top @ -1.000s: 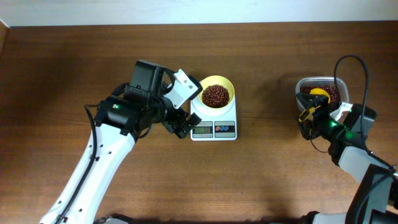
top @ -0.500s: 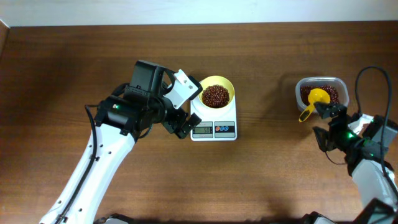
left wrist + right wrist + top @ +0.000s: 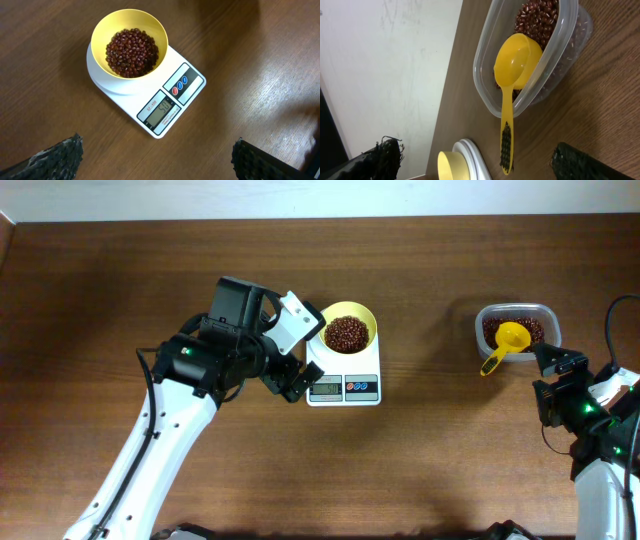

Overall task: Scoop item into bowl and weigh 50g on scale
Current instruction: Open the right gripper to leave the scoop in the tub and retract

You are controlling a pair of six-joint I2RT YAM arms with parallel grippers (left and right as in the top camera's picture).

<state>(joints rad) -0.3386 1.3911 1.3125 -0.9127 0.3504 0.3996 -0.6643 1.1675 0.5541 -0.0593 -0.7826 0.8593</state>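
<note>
The pale-yellow bowl [image 3: 347, 326] holds a heap of dark reddish-brown beans [image 3: 346, 333] and sits on the white scale [image 3: 345, 384]; in the left wrist view the scale [image 3: 170, 107] shows a reading on its display. My left gripper [image 3: 291, 380] is open and empty, just left of the scale. My right gripper [image 3: 549, 383] is open and empty, below the clear tub [image 3: 517, 321]. The yellow scoop [image 3: 505, 344] rests in the tub with its handle over the rim, also in the right wrist view [image 3: 512, 80].
The clear tub [image 3: 530, 55] with more beans stands at the right side of the brown wooden table [image 3: 440, 460]. A white wall edge runs along the table's far side.
My right gripper moved away from the scoop, which now rests in the tub, and drew back toward the lower right. The left arm has not moved.
</note>
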